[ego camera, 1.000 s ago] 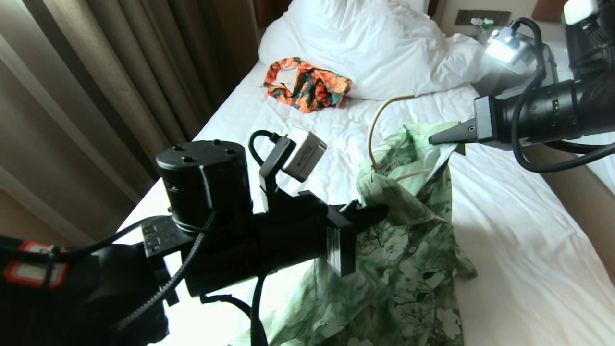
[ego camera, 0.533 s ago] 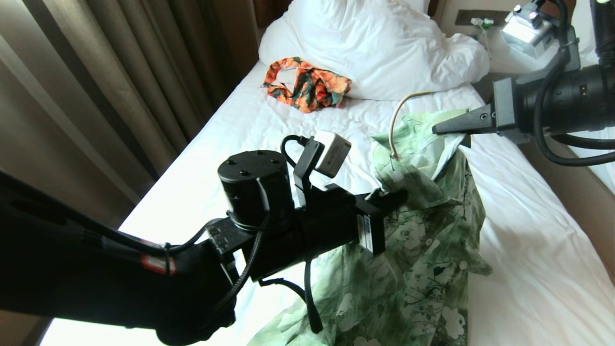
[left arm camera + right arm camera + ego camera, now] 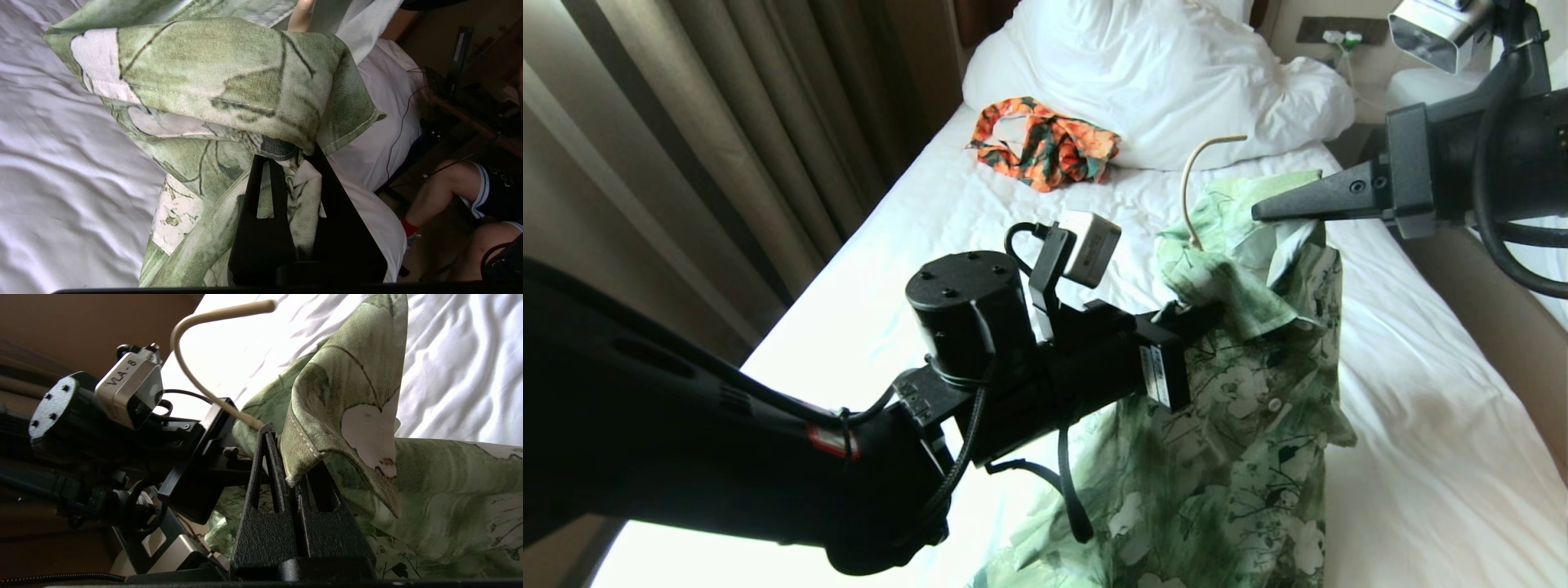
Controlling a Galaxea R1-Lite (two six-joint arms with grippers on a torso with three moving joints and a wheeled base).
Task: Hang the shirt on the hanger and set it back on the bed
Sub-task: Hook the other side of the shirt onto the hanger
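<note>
Both tools held the shirt (image 3: 1241, 392) up over the bed (image 3: 1421, 457), the hanger (image 3: 1196, 175) threaded inside with only its curved hook sticking out of the collar.

Risks, judged from this moment:
- Thin fabric pinched at small points only; it could slip out of either tool, and the shirt would then slump and probably drag off the hanger.
- Hanger looked loose inside the neck, carried by the cloth; if the tools pull apart unevenly it could tilt and one shoulder could come off its end.
- Lower part of the shirt hung bunched and twisted, so setting it down like this would likely leave it crumpled.
- The orange patterned garment (image 3: 1045, 151) near the pillows (image 3: 1152, 73) lay well apart, no snag risk there.

Pose:
- Left tool (image 3: 1188, 320) reached across from the left, roughly level, jaws closed tight on a fold of shirt by the collar; the left wrist view showed cloth wedged between the fingers (image 3: 261, 192).
- Right tool (image 3: 1270, 211) came in from the right, pointing level toward the left one, jaws pressed together on the collar edge just beside the hanger's neck, above the left tool.

A person's legs (image 3: 453, 196) showed beside the bed in the left wrist view.
</note>
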